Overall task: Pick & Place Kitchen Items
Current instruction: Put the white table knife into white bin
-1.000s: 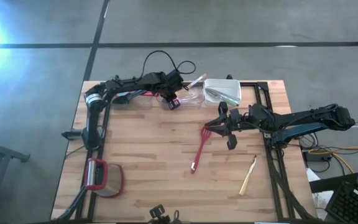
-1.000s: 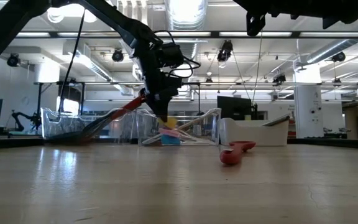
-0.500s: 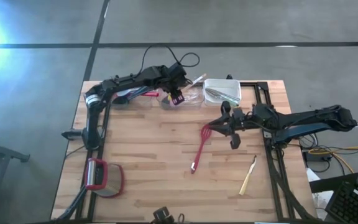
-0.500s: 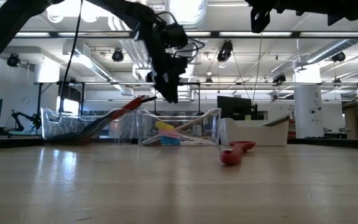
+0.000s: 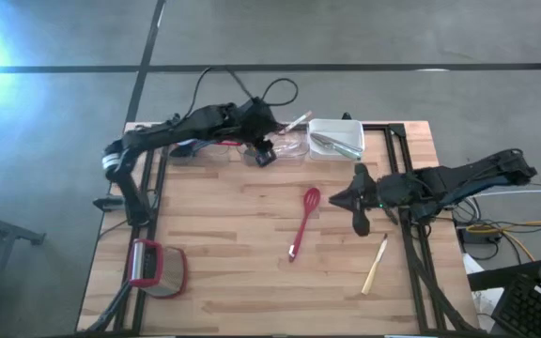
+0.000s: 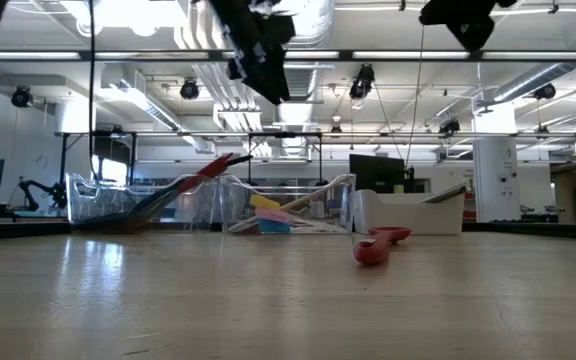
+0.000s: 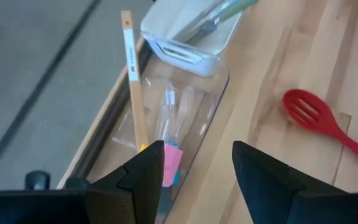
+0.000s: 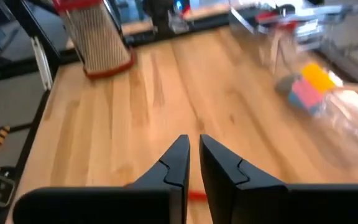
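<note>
My left gripper (image 5: 266, 157) hangs open and empty above a clear tub (image 7: 194, 115) at the table's far edge. In that tub lie small pink, yellow and blue pieces (image 7: 169, 163), and a wooden stick (image 7: 133, 74) leans on its far wall. A red slotted spatula (image 5: 301, 223) lies flat mid-table; its head (image 7: 303, 109) points toward the far edge. My right gripper (image 5: 360, 214) hovers shut and empty to the spatula's right, above the table. A cream utensil (image 5: 376, 266) lies near the right front.
A white tub (image 5: 336, 138) holding cutlery stands right of the clear tub. Another clear tub (image 6: 118, 200) to the left holds red and dark utensils (image 6: 193, 180). A red-framed boxy grater (image 5: 153, 268) sits at the near left. Bare wood lies between the spatula and that object.
My left gripper has risen from low over the clear tub to well above it; the coloured pieces stay in the tub. My right gripper has drawn back from over the spatula's head toward the right and near edges and tipped up nearer level. The spatula has not moved.
</note>
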You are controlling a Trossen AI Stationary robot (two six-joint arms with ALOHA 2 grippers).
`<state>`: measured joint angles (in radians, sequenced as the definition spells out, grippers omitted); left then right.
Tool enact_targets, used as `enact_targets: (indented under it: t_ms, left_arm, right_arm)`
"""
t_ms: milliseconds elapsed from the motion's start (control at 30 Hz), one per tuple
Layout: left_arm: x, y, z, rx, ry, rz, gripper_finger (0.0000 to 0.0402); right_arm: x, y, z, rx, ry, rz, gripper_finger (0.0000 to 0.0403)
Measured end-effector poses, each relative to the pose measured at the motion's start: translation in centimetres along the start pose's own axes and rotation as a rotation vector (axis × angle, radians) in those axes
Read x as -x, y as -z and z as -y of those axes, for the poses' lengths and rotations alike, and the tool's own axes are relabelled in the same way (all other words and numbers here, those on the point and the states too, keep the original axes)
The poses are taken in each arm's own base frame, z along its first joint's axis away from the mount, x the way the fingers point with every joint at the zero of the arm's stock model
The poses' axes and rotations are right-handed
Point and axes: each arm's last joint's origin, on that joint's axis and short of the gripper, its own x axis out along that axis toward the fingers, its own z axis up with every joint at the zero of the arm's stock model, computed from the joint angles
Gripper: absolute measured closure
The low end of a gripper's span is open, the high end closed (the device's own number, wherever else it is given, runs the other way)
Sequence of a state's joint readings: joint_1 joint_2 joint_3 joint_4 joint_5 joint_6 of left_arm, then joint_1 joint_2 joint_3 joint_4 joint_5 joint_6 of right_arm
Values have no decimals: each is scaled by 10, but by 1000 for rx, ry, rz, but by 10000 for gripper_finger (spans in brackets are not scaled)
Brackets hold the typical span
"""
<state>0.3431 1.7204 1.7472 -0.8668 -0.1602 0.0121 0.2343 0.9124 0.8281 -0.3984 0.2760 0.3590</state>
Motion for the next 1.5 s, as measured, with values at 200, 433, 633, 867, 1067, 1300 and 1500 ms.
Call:
enact_targets:
  t_ms: [200,433,633,867,1067,1300,1500]
  left_arm:
    - [31,33,11,32,-62,134,207]
    - [49,76,12,103,-31,321,207]
    - [47,105,11,195,-9,452,207]
    - [38,120,12,146,-18,525,209]
    - [36,121,13,99,-20,542,209]
    - [38,119,13,62,-32,567,209]
    - [38,117,12,64,-34,587,209]
  right_arm:
    - [7,7,-24,-79,34,-162,377]
    - [6,22,-51,-236,130,-383,377]
    - [5,31,-81,-350,293,-544,377]
    - [7,54,-125,-543,491,-680,376]
    - [3,79,-159,-748,627,-662,374]
    - [-7,109,-181,-892,769,-633,340]
    - [-21,125,-192,-930,798,-696,278]
